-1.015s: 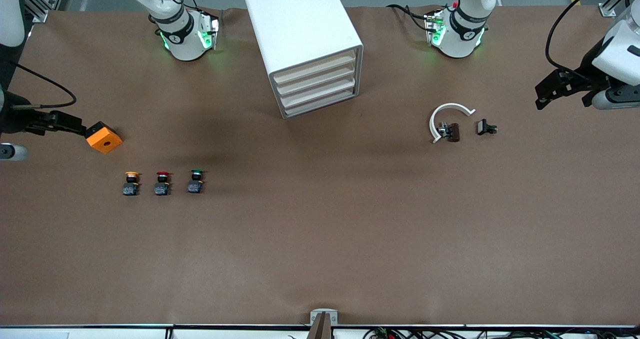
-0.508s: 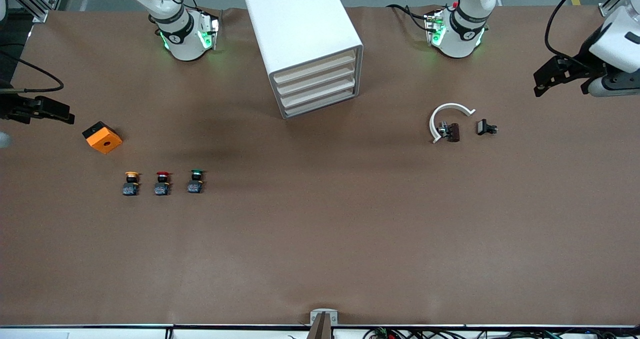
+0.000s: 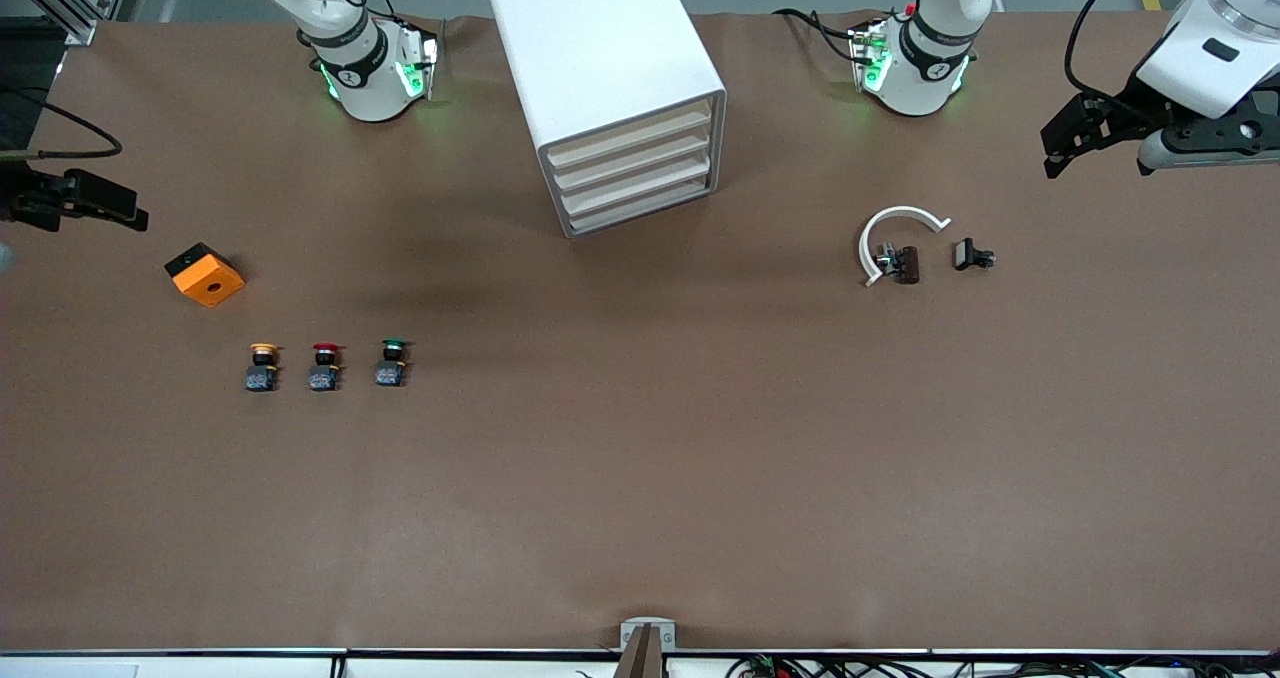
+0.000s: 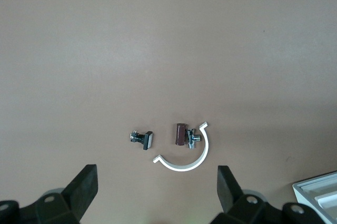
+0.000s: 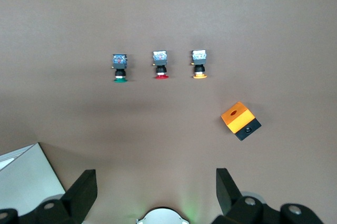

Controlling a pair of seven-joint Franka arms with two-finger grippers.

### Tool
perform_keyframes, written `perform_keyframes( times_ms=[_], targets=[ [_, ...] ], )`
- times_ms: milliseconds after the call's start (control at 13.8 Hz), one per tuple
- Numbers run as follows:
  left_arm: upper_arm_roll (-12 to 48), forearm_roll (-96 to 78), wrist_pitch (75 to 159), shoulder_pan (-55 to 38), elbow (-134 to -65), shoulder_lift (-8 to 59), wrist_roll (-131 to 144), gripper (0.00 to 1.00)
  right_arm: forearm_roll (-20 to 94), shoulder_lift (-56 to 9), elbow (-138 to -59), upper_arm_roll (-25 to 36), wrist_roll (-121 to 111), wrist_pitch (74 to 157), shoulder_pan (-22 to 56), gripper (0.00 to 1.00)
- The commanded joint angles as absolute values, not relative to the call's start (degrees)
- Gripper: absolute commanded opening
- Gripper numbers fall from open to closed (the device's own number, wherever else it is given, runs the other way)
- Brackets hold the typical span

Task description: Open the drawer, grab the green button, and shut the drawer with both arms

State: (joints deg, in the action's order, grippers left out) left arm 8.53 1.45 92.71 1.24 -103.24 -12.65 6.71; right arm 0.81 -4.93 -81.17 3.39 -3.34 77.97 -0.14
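Observation:
The white cabinet (image 3: 600, 88) stands between the two arm bases, and its bottommost drawer (image 3: 640, 210) is flush with the three above it. The green-capped button (image 3: 392, 363) (image 5: 120, 68) stands on the table, in a row with a red-capped and a yellow-capped one. My right gripper (image 3: 132, 210) (image 5: 152, 184) hangs open and holds nothing, over the right arm's end of the table beside the orange box. My left gripper (image 3: 1052, 150) (image 4: 157, 184) hangs open and holds nothing, over the left arm's end, off to the side of the small parts.
An orange box (image 3: 205, 274) (image 5: 240, 120) lies near the red button (image 3: 324, 367) and yellow button (image 3: 262, 367). A white C-shaped ring (image 3: 895, 233) (image 4: 192, 155), a brown part (image 3: 905, 264) and a small black part (image 3: 970, 255) lie toward the left arm's end.
My right gripper has drawn back from the orange box toward the table's end. My left gripper has shifted toward the robots' side of the table. Objects have not moved.

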Motion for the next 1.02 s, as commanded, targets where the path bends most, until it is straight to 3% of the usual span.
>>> perform_keyframes(
  times_ms=[0,290,580,943],
  targets=[
    [7.9,-0.4,94.0,1.1,-104.5,-13.5,5.9,1.0,1.4,-3.6,-80.9,3.3,-4.8,77.0,0.4,1.0],
    [7.9,-2.0,94.7,1.1,-104.8,-13.3,5.9,1.0,0.9,0.3,-82.4,3.3,-5.0,76.6,1.4,1.0],
    [7.8,-1.7,93.5,2.4,-99.3,-9.1,6.1,1.0,0.7,1.9,-84.4,3.3,-5.1,77.8,1.8,1.0],
    [7.9,-1.3,93.6,2.4,-98.4,-7.6,7.4,1.0,0.7,8.3,-93.3,3.6,-5.1,81.7,0.9,1.0]
  ],
)
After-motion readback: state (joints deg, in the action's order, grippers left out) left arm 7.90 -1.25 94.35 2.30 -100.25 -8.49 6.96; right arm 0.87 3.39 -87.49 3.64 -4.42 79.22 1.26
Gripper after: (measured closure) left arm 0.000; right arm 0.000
